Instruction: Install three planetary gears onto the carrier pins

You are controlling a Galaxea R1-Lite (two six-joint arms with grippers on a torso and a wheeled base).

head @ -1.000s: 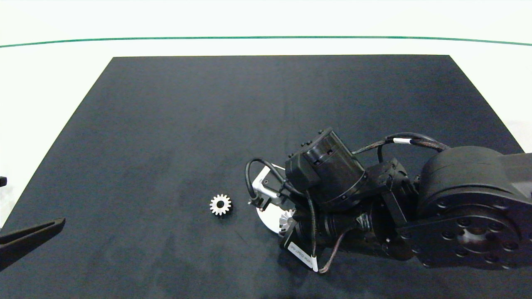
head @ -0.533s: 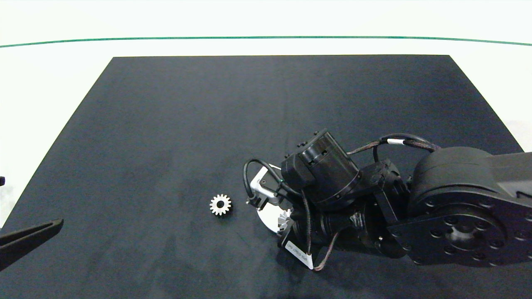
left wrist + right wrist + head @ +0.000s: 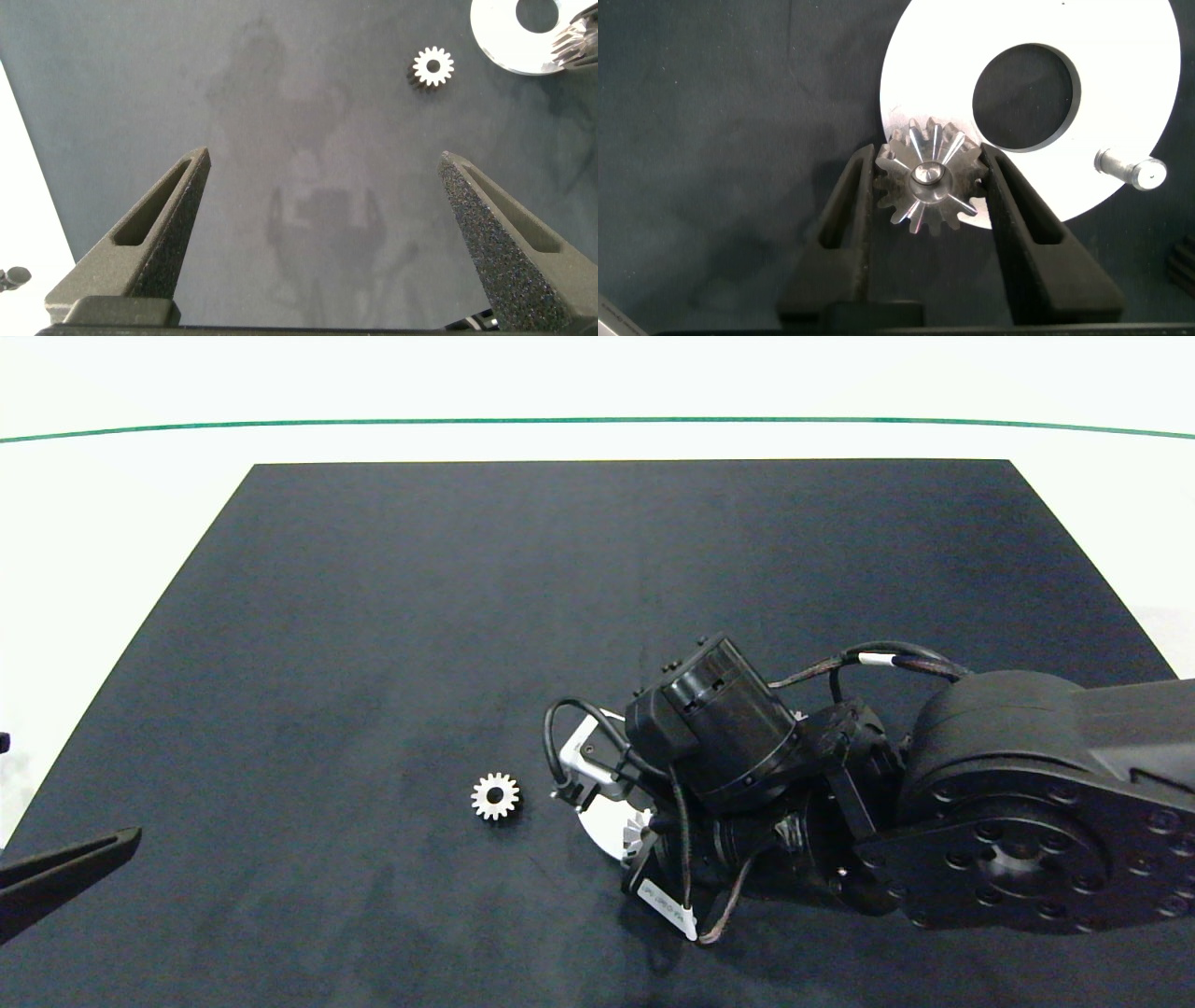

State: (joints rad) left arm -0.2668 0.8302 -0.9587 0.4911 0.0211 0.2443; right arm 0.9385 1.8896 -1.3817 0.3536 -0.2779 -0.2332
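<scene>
Right gripper (image 3: 926, 187) has crept slightly toward the left over the last second, fingers clamped on a small silver-grey toothed metal gear (image 3: 929, 177) whose bore sits over a pin on the flat white round disc (image 3: 1120, 84), so seating looks underway; second loose gear (image 3: 495, 796) unmoved on dark worktop (image 3: 373, 616); left gripper (image 3: 327, 233) parked near the left edge, fingers wide, empty

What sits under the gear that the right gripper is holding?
The white disc lies beneath the held gear, and a pin tip shows through its bore. The right gripper clamps the gear's sides. The gear covers the pin's base, so how far it is seated cannot be seen.
</scene>
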